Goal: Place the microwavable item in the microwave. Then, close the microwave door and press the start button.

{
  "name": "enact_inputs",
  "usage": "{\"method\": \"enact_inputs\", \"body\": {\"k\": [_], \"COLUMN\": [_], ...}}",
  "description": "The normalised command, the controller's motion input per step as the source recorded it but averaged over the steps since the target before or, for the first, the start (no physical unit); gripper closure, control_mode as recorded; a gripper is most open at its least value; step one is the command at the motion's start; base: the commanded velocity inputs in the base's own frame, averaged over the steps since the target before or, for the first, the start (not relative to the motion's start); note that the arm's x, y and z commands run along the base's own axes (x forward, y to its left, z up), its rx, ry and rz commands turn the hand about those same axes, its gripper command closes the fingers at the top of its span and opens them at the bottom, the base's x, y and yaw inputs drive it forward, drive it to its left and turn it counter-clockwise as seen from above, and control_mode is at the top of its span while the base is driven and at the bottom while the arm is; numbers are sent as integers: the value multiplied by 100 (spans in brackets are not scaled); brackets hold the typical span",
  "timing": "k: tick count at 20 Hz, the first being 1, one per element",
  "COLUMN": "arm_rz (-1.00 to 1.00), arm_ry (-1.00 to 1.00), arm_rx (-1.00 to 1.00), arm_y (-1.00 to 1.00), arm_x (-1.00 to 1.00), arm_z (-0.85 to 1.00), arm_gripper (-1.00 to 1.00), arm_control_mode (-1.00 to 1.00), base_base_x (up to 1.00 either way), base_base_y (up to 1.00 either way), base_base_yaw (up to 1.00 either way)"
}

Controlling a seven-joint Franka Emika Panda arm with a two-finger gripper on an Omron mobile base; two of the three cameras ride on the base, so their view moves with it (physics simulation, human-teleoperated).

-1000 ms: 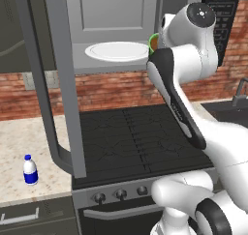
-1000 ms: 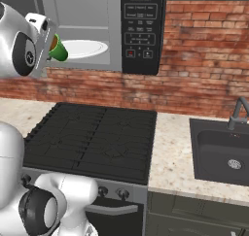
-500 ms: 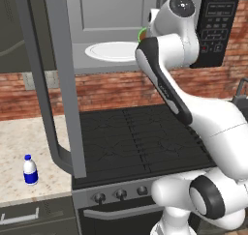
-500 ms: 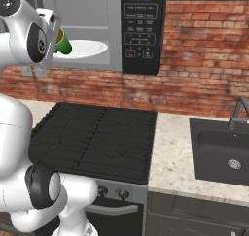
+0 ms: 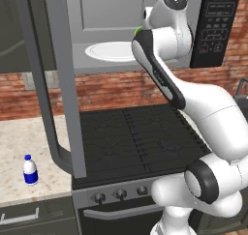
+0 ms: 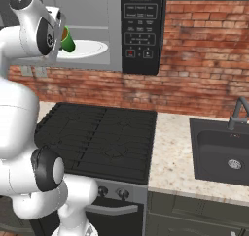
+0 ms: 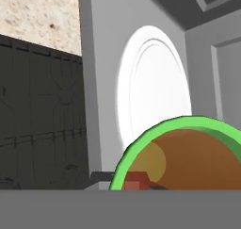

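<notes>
Microwave (image 6: 114, 31) hangs open above the black stove (image 6: 97, 138), its door (image 5: 46, 79) swung wide to the left; green digits on the black control panel (image 6: 141, 28) look like 12:08, the button labels too small to read. White turntable plate (image 7: 153, 91) lies inside. Gripper (image 6: 62, 36) is clamped on the tilted green cup (image 6: 67, 40), held at the oven's mouth above the plate's edge. A blue-labelled bottle (image 5: 30, 169) stands on the counter, its writing illegible.

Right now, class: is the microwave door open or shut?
Open. The microwave door is swung out to the left, leaving the grey cavity and white turntable plate exposed, with the green cup held at the opening.
</notes>
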Motion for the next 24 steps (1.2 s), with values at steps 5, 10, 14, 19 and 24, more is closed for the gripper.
{"method": "enact_inputs", "body": {"k": [5,10,14,19,24], "arm_rz": [1,0,0,0,1], "arm_ry": [6,5,13,16,17], "arm_rx": [0,0,-1,-1,-2], "arm_y": [0,0,2,3,5], "arm_x": [36,31,32,29,32], "arm_z": [0,0,-6,-8,-9], "arm_gripper": [100,100,100,100,100], "arm_control_mode": [-100,-100,-100,-100,-100], "base_base_x": [0,0,0,0,0], "base_base_y": [0,0,0,0,0], "base_base_yaw": [0,0,0,0,0]}}
